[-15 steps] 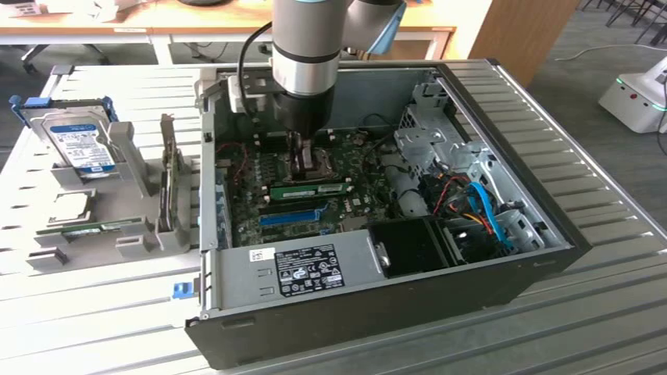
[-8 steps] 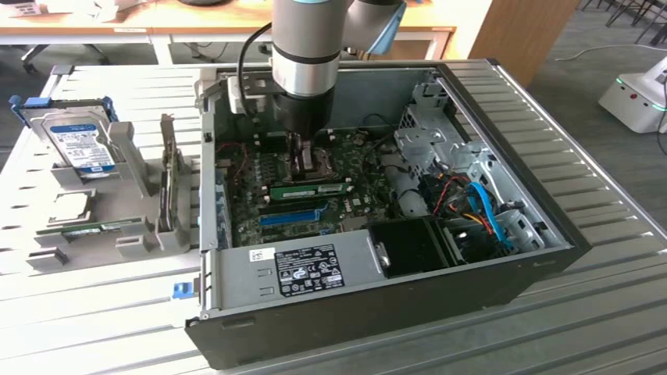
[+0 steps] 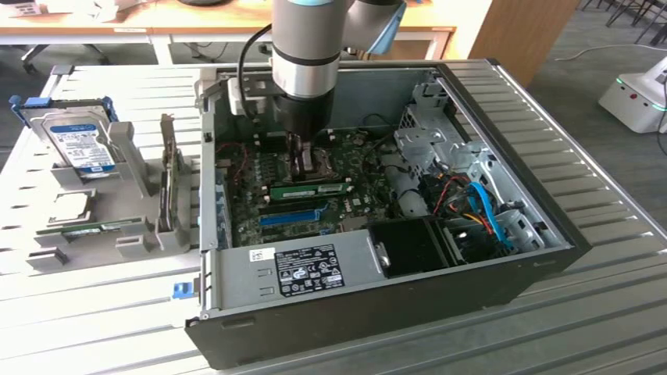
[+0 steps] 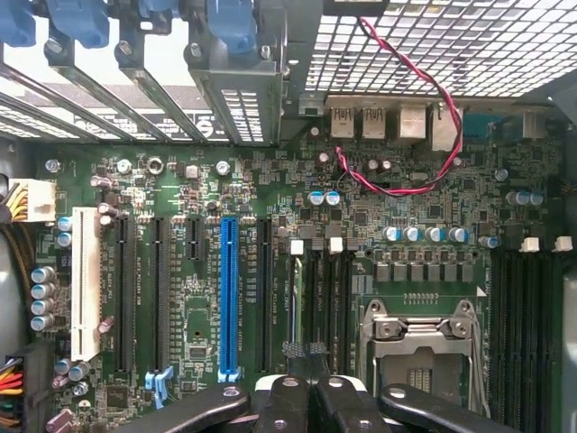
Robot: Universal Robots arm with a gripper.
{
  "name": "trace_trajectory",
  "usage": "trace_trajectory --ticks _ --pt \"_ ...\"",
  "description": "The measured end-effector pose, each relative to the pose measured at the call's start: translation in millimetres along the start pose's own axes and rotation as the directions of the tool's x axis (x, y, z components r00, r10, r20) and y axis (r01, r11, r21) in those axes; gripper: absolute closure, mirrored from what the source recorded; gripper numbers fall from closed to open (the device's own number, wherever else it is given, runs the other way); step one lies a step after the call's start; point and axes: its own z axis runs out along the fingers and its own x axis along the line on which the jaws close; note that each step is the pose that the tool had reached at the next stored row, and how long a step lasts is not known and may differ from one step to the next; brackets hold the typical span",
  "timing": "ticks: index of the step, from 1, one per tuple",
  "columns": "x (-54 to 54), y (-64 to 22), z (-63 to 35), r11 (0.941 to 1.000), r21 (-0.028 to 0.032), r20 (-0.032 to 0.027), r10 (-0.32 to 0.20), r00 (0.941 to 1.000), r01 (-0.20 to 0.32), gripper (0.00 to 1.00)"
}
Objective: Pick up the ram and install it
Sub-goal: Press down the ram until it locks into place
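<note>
In the exterior view the ram [image 3: 309,188], a narrow green stick with a pale label, stands on edge on the motherboard [image 3: 354,207] inside the open computer case [image 3: 542,250]. My gripper [image 3: 308,170] reaches straight down into the case and its tip is right at the ram's upper edge. The wrist view looks down on the board: the two black fingers [image 4: 284,397] are pressed together, so the gripper [image 4: 306,361] is shut, over the black memory slots [image 4: 325,298]. The stick itself shows just left of the fingertips there. I cannot tell whether they touch it.
A blue expansion slot [image 4: 229,298] and a white one [image 4: 86,280] lie beside the memory slots, with the CPU socket [image 4: 424,343] on the other side. On the exterior view's left, a grey holder [image 3: 115,234] carries a hard drive [image 3: 83,144] and another green stick [image 3: 99,228]. A grey metal box [image 3: 417,246] fills the case's near corner.
</note>
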Motion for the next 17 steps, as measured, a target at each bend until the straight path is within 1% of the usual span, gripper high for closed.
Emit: trace_trajectory --ticks 17 --pt "0.5 -0.1 14.4 1.0 0.0003 0.0 0.0 1.0 0.0 0.89"
